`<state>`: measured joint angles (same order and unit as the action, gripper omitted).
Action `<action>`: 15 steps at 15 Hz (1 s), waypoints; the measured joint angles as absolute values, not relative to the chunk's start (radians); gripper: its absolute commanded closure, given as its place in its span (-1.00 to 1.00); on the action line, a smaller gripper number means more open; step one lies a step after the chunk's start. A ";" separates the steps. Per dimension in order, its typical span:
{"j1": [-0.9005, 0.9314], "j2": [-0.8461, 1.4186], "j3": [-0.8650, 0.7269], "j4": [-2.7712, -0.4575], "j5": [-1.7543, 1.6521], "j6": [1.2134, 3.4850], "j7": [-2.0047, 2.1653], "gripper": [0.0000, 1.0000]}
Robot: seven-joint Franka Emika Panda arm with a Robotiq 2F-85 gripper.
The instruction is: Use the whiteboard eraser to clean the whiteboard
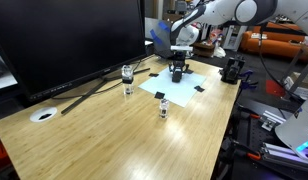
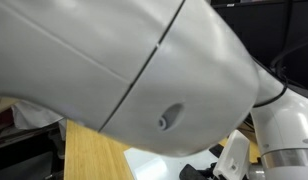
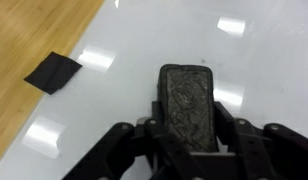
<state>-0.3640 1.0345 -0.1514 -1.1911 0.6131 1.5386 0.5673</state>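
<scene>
Black whiteboard eraser (image 3: 187, 105), pale bluish-white whiteboard (image 3: 244, 70), black corner patch (image 3: 53, 72).

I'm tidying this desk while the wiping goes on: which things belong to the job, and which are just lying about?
In the job:
whiteboard eraser, clamped in the gripper
whiteboard

Lying about:
glass jars
monitor
white ring
</scene>
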 measured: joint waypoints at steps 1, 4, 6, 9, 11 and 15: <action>-0.365 1.035 -0.151 -1.193 0.613 1.529 0.567 0.47; -0.364 1.035 -0.151 -1.190 0.612 1.530 0.567 0.47; -0.360 1.035 -0.148 -1.180 0.612 1.539 0.561 0.47; -0.341 1.036 -0.142 -1.148 0.611 1.588 0.539 0.47; -0.327 1.040 -0.135 -1.110 0.603 1.612 0.535 0.47; -0.324 1.079 -0.121 -1.016 0.597 1.618 0.534 0.47</action>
